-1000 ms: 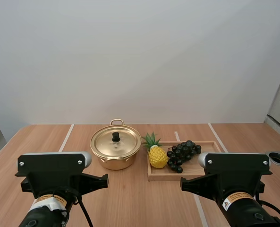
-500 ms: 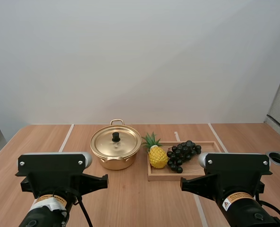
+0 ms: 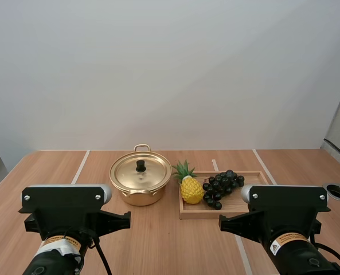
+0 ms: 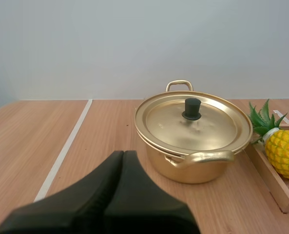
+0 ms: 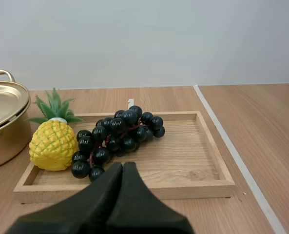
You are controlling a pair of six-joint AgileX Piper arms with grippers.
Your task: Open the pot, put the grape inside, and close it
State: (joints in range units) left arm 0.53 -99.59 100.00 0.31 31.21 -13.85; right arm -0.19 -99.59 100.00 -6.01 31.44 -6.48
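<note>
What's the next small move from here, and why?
Probably open the left gripper and ease it toward the black knob of the round gold metal lid. The lid sits closed on the gold pot, that gripper is shut on nothing short of it, and the bunch of dark grapes lies on the wooden tray, so the lid likely comes off first.

Pot (image 3: 140, 182) stands left of tray (image 3: 229, 202) holding grapes (image 3: 221, 186).

The 2 arms sit side by side, low at the near side, both pointing forward. The left arm (image 3: 63, 215) has its jaws pressed together into 1 dark wedge, gripping nothing. The right arm (image 3: 284, 212) matches it: jaws flat against each other, nothing between them.
</note>
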